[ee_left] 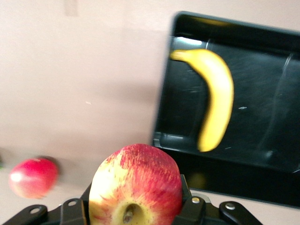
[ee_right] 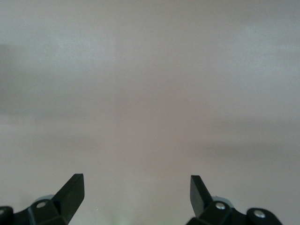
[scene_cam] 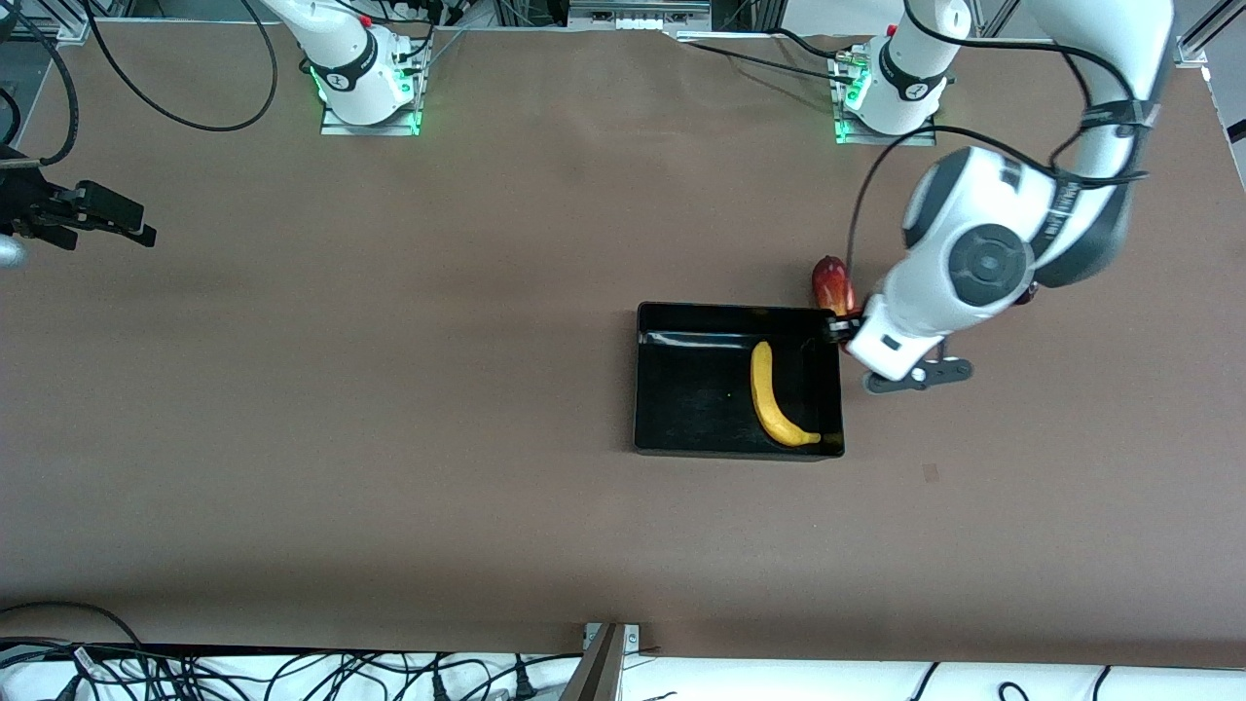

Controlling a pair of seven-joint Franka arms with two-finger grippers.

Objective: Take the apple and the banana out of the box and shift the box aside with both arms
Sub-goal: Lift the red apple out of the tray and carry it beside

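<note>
My left gripper [ee_left: 136,199] is shut on the red-and-yellow apple [ee_left: 136,180]. In the front view this gripper [scene_cam: 837,329] is over the black box's [scene_cam: 681,389] corner toward the left arm's end, and the hand hides the apple. The yellow banana [scene_cam: 774,399] lies inside the box along that end wall. It also shows in the left wrist view [ee_left: 216,96] with the box [ee_left: 262,140]. My right gripper [scene_cam: 131,224] waits open and empty at the right arm's end of the table, with only bare table between its tips in the right wrist view [ee_right: 136,187].
An oblong red mango [scene_cam: 832,282] lies on the table just outside the box's wall, farther from the front camera. A blurred red fruit [ee_left: 33,177] lies on the table beside the left gripper. Cables run along the table's edges.
</note>
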